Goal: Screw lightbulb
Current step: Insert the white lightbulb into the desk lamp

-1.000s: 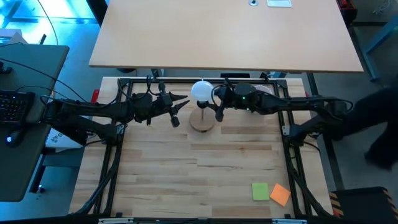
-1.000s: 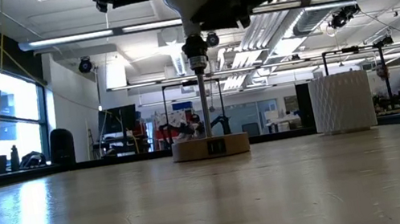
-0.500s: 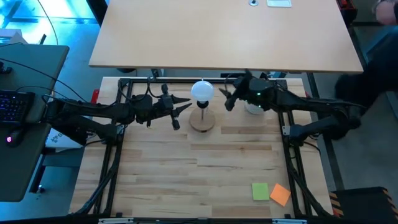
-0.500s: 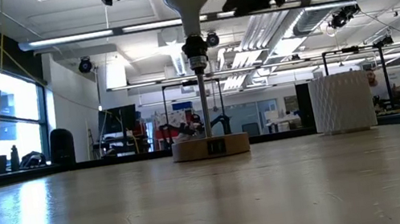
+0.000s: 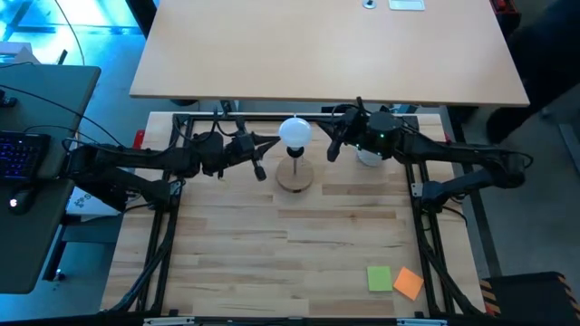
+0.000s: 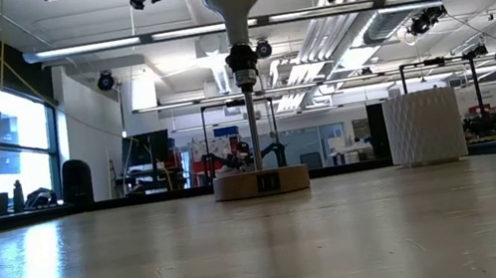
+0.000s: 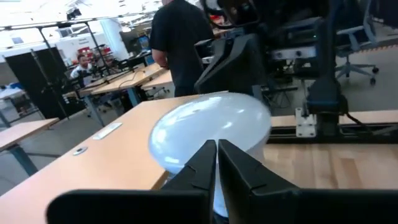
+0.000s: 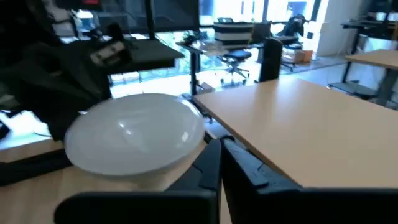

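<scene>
Place: robotics lab, open-plan, likely shared with office desks.
Ceiling: exposed ducts (image 6: 332, 39) and strip lights, industrial.
Benches: metal test frames (image 6: 443, 96) across the room, wooden work table (image 5: 299, 244) inside a black rig.
Desks: office chairs (image 8: 233, 59), keyboard (image 5: 23, 156) at the side.
People: person (image 7: 180, 46) standing among desks.

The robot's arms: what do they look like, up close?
Both arms are dark, slim and jointed, with black cables running along them. The right arm glows green near its wrist. The left gripper and right gripper each end in two black, pointed, wedge-shaped fingers.
</scene>
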